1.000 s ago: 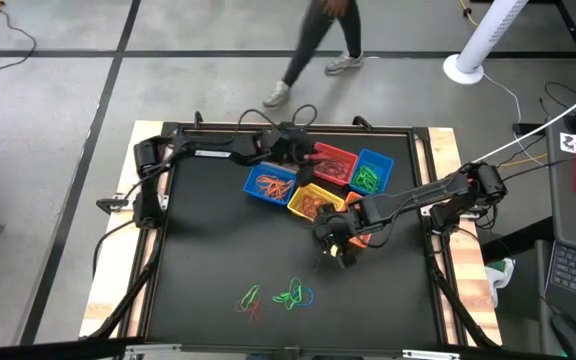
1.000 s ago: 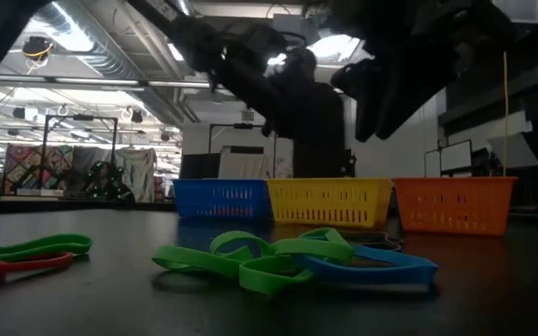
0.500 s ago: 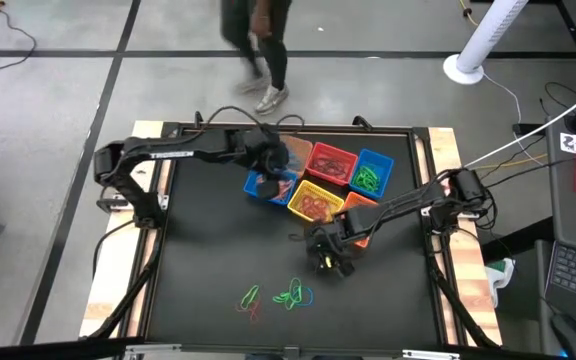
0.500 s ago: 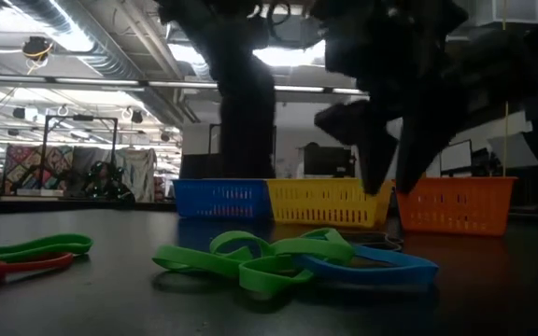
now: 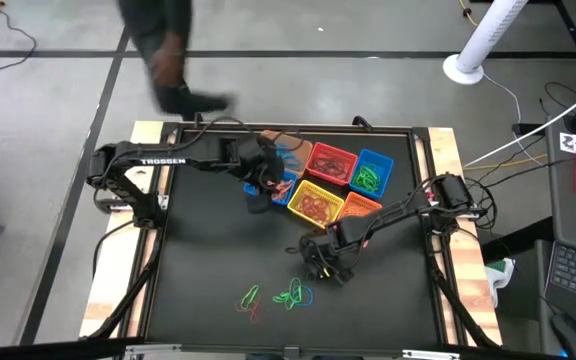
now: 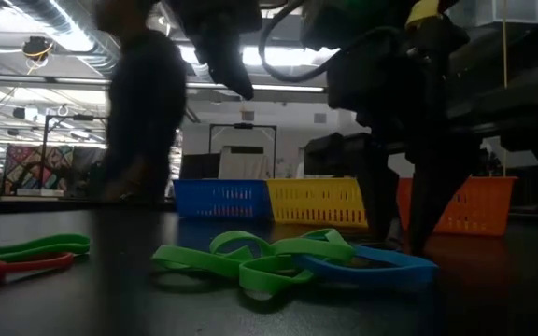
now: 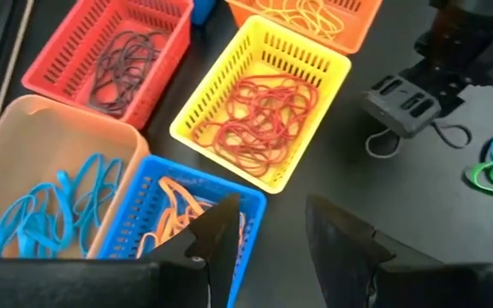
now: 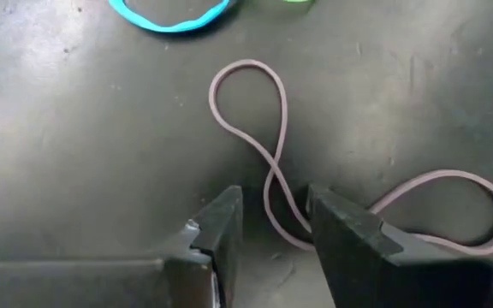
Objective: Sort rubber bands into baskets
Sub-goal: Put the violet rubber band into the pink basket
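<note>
- the right gripper (image 8: 268, 224) is down close over the dark table top (image 5: 208, 260), in front of the cluster of baskets, with its two dark fingers (image 8: 214, 235) apart and released.
- a thin pale grey-pink rubber band (image 8: 272, 162), twisted into a figure of eight, lies flat on the table and runs into the gap between those fingers; it is not pinched.
- in the right wrist view a light blue rubber band (image 8: 169, 17) lies just beyond the pale one.
- the left gripper (image 7: 268, 235) hovers by the near corner of the blue perforated plastic basket (image 7: 148, 214), fingers parted, nothing between them.
- that blue basket holds orange bands; beside it the tan-orange smooth-walled basket (image 7: 24, 145) holds light blue bands.
- the yellow perforated basket (image 7: 264, 103) holds red bands, the red perforated basket (image 7: 114, 51) holds dark bands, and the orange basket (image 7: 315, 13) holds yellowish bands.
- in the high view a second blue basket (image 5: 371, 172) at the far right of the cluster holds green bands.
- near the table's front edge lies a small heap of green and blue flat rubber bands (image 5: 293, 295), with a green and a red band (image 5: 250, 300) just to its left.
- a blurred person (image 5: 163, 50) is on the floor beyond the table.
</note>
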